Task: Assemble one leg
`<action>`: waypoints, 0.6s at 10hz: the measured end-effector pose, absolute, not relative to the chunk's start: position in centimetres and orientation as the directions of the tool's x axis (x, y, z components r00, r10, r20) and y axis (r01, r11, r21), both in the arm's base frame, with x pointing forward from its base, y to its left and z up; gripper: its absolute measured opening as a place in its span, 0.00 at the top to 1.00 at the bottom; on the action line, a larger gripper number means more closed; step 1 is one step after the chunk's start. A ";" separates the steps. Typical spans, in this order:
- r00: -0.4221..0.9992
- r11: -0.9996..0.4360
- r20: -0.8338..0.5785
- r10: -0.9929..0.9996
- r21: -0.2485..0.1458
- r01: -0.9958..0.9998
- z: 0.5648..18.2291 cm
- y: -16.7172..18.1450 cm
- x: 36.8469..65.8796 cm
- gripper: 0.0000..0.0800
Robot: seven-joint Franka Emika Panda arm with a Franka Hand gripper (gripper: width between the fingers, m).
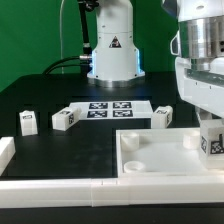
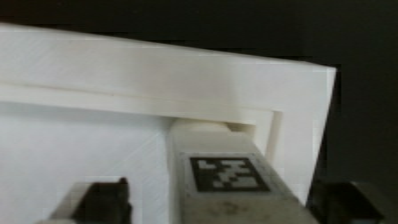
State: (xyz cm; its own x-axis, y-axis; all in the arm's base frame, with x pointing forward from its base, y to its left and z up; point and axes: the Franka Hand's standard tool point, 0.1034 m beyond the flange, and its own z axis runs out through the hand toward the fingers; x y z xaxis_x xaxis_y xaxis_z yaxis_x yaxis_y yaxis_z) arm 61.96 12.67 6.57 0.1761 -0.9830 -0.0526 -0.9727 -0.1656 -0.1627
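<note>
A leg (image 1: 213,142), a small white block with a black-and-white tag, stands at the near right corner of the large white tray-like part (image 1: 150,160). In the wrist view this leg (image 2: 228,172) points into the tray's corner socket (image 2: 228,126). My gripper (image 1: 210,126) is straight above it, and the leg sits between my fingers (image 2: 100,200). One finger is clearly apart from the leg and the other is close beside it. The gripper (image 2: 231,208) is open. Three more legs lie on the black table (image 1: 27,122), (image 1: 65,119), (image 1: 163,115).
The marker board (image 1: 112,107) lies flat behind the tray, in front of the robot base (image 1: 112,50). A long white rail (image 1: 60,186) runs along the front edge. A white block (image 1: 5,150) sits at the exterior view's left edge.
</note>
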 end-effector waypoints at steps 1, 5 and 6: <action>0.314 -0.306 -0.026 -0.949 -0.172 -0.937 6.6 12.6 62.0 0.21; 0.777 -0.777 0.075 -0.625 -0.157 -0.610 6.4 11.9 62.1 0.19; 0.829 -0.830 0.085 -0.552 -0.152 -0.537 6.3 12.3 61.9 0.19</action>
